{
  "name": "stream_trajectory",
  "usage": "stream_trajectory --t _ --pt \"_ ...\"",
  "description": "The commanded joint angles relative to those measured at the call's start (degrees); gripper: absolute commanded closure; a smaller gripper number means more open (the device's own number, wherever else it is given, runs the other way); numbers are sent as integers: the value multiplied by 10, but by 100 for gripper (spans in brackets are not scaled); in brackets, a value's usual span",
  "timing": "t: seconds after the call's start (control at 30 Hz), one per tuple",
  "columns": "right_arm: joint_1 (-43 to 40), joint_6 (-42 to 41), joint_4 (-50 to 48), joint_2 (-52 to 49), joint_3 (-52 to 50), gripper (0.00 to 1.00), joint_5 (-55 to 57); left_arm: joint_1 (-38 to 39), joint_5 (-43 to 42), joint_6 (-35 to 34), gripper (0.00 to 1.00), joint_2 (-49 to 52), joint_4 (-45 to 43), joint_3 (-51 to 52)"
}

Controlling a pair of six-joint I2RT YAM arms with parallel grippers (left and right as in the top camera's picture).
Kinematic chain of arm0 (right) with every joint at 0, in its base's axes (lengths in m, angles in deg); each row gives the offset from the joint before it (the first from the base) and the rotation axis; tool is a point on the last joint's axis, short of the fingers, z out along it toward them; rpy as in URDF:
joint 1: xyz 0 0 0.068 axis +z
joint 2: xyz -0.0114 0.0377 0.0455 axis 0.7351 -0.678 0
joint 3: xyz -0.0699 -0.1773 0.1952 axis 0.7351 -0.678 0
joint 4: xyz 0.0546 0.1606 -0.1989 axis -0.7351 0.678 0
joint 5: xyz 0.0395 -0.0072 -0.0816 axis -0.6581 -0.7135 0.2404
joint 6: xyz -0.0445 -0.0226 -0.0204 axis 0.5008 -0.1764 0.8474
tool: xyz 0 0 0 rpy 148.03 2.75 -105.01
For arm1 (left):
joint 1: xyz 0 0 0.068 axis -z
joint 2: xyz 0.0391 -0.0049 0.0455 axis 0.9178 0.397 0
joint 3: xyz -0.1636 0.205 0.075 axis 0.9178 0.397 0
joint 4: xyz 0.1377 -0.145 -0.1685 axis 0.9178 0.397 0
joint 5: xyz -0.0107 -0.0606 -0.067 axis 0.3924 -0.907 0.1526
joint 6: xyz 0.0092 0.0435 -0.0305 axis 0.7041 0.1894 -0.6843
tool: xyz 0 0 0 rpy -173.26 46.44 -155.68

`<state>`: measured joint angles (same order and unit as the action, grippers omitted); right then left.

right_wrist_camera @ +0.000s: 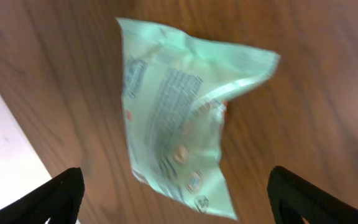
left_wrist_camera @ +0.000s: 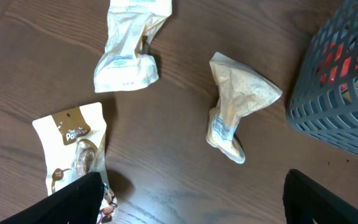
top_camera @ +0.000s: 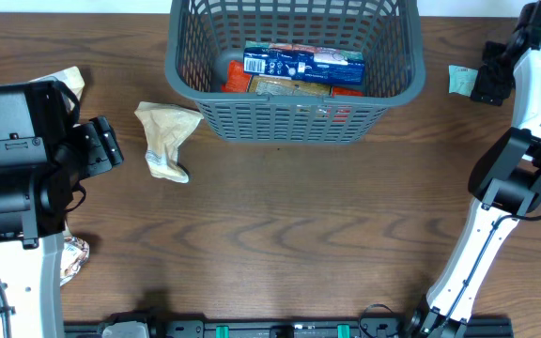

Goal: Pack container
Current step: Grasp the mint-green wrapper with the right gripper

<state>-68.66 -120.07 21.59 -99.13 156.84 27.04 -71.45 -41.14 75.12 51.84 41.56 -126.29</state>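
The dark grey slotted container [top_camera: 294, 117] stands at the back middle of the table, holding a blue packet [top_camera: 303, 64] and other snacks; its corner shows in the left wrist view [left_wrist_camera: 340, 106]. A crumpled beige packet [top_camera: 165, 138] lies left of it, also in the left wrist view [left_wrist_camera: 235, 109]. My left gripper [left_wrist_camera: 191, 205] is open and empty above the wood, left of that packet. My right gripper [right_wrist_camera: 176, 199] is open above a pale green packet [right_wrist_camera: 179, 130], which lies at the far right [top_camera: 461, 79].
Another beige packet [left_wrist_camera: 129, 46] lies at the far left [top_camera: 71, 83]. A white and brown snack packet [left_wrist_camera: 73, 149] lies near the left arm's base [top_camera: 73, 258]. The table's pale edge [right_wrist_camera: 5, 155] is close to the green packet.
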Motion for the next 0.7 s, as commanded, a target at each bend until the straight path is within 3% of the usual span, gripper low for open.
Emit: stream_trajectory --t 0.0,0.4,0.5,0.67 --pt "-5 2 -30 -5 -23 19 2 -2 -2 -2 19 -3 6 -12" --pt "-5 2 -120 -5 -115 19 1 -2 -2 -10 19 -3 21 -12" --pt "-5 2 -130 -5 -131 25 2 -2 -2 -10 19 -3 23 -12" --pt "-5 7 -136 -5 -139 52 -12 -2 -6 -12 19 -3 27 -12"
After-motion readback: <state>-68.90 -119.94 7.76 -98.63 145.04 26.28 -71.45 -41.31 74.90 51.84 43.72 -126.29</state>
